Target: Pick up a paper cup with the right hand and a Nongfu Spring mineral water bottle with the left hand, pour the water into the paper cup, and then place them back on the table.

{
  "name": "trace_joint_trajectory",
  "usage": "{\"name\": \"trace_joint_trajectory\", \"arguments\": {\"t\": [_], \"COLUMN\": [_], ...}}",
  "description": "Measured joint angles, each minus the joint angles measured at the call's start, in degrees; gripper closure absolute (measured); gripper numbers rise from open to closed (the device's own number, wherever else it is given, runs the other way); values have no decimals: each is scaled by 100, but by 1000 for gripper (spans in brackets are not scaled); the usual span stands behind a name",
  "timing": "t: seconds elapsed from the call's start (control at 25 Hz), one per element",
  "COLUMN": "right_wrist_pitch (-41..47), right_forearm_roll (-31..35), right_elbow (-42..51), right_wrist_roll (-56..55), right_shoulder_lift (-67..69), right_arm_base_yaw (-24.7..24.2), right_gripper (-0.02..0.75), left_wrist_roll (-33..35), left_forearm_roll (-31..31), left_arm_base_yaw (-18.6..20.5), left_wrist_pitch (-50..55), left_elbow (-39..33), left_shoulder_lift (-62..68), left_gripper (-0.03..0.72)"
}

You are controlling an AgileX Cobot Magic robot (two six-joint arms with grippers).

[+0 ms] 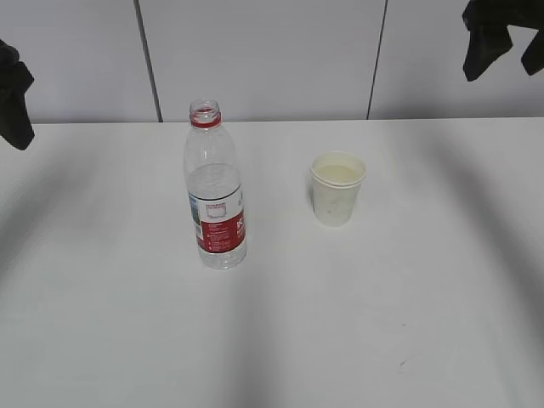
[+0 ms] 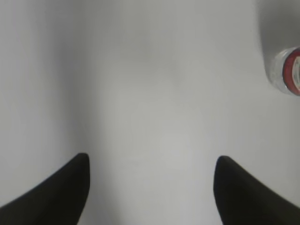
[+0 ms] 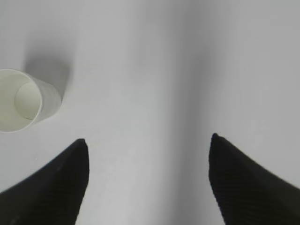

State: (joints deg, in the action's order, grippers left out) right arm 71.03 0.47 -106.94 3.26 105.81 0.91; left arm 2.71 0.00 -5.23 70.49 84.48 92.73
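Note:
The Nongfu Spring mineral water bottle (image 1: 215, 191) stands upright and uncapped on the white table (image 1: 272, 340), partly filled with water. Its red neck shows at the right edge of the left wrist view (image 2: 288, 70). The paper cup (image 1: 337, 187) stands upright to its right, and shows at the left of the right wrist view (image 3: 23, 101). My left gripper (image 2: 152, 161) is open and empty, high above bare table; it shows at the exterior view's left edge (image 1: 13, 93). My right gripper (image 3: 147, 140) is open and empty, raised at the top right (image 1: 501, 38).
A grey panelled wall (image 1: 263, 59) runs behind the table. Small dark scuffs (image 1: 401, 365) mark the near right tabletop. The arms' shadows fall across both sides of the table.

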Motion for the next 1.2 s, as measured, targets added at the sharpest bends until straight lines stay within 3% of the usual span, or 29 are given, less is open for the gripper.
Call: {"name": "trace_joint_trajectory", "arguments": {"t": [0.4,1.2], "right_wrist_pitch": [9,-13], "right_forearm_roll": [20,66], "right_elbow": [1135,4644], "right_wrist_roll": [0,5], "right_shoulder_lift": [-1011,-3732], "right_arm_base_yaw": [0,0], "right_gripper": [150,150], "left_wrist_roll": [0,0], "left_forearm_roll": [0,-64], "left_arm_base_yaw": [0,0], "left_wrist_pitch": [37,24], "left_elbow": [-961,-2946], "left_shoulder_lift": [-949,-2337], "left_gripper": [187,188]}}
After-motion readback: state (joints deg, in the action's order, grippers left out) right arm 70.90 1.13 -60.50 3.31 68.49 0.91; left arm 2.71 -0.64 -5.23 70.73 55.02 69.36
